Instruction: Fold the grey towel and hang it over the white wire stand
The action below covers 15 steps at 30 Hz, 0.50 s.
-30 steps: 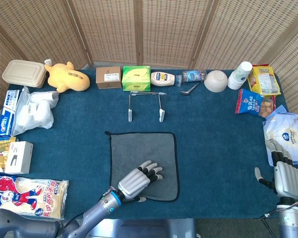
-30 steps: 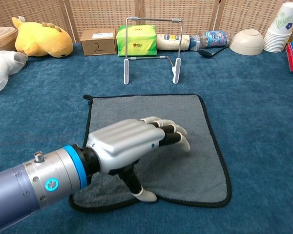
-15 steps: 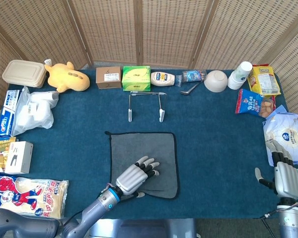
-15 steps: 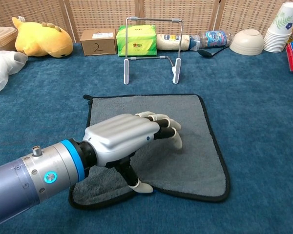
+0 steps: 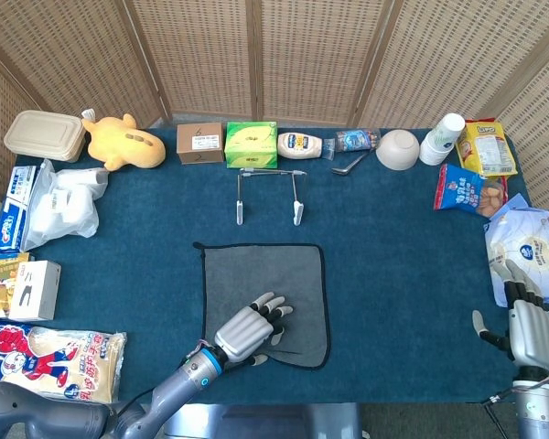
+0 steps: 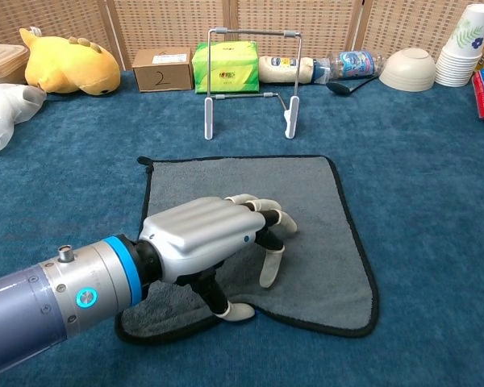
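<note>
The grey towel point(image 5: 273, 274) point(image 6: 306, 193) lies flat in the near middle of the blue table. My left hand point(image 5: 247, 330) point(image 6: 206, 242) rests on its near part, palm down. The fingers point(image 6: 268, 266) curl down into the cloth and the thumb sits at the near hem, which is bunched up. Whether cloth is pinched between them does not show. The white wire stand point(image 5: 268, 192) point(image 6: 250, 81) stands upright just beyond the towel, nothing on it. My right hand point(image 5: 528, 327) hovers at the table's near right corner, fingers spread, holding nothing.
Along the back edge stand a yellow plush point(image 5: 123, 142), a cardboard box point(image 5: 199, 143), a green tissue box point(image 5: 251, 144), a bottle point(image 5: 300, 144), a bowl point(image 5: 397, 149) and paper cups point(image 5: 442, 137). Snack bags point(image 5: 50, 358) and boxes line the left side, and a white bag point(image 5: 524, 251) lies by my right hand.
My left hand's fingers have curled in from flat and drawn back toward me. The towel's near hem has pulled in and bunched by the thumb. The right hand barely moved.
</note>
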Motion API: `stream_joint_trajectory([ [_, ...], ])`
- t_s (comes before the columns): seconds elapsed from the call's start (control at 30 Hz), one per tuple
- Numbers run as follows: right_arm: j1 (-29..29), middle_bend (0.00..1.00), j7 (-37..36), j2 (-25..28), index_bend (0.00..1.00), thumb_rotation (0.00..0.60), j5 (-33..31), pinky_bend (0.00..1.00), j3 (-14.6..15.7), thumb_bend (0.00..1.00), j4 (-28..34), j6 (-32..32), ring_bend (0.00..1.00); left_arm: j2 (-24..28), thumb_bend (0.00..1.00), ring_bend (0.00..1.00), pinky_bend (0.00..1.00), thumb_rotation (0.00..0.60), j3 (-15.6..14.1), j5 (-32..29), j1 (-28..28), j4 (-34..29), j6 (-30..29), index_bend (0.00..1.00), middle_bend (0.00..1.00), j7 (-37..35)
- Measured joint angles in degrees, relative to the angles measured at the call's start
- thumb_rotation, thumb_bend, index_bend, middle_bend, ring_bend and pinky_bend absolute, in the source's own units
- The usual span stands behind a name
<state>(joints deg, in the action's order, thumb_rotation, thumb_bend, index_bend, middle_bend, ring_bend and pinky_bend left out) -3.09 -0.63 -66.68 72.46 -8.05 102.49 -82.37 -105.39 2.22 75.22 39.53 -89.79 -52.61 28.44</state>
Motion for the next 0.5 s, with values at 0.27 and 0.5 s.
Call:
stream_joint_trajectory([
  [0.27,0.30,0.03,-0.18,0.20,0.06,0.600,0.40,0.00,0.11,0.38,0.28,-0.35,0.00,0.36,0.42,0.00,0.00,0.600,0.09,-0.56,0.13,-0.50,-0.52,0.56,0.18,0.16],
  [0.5,0.34,0.03,-0.57,0.15,0.06,0.600,0.43,0.00,0.05,0.38,0.22,-0.28,0.00,0.43,0.46,0.00,0.00,0.600,0.11,-0.70,0.08,-0.46,-1.25,0.62,0.20,0.13],
])
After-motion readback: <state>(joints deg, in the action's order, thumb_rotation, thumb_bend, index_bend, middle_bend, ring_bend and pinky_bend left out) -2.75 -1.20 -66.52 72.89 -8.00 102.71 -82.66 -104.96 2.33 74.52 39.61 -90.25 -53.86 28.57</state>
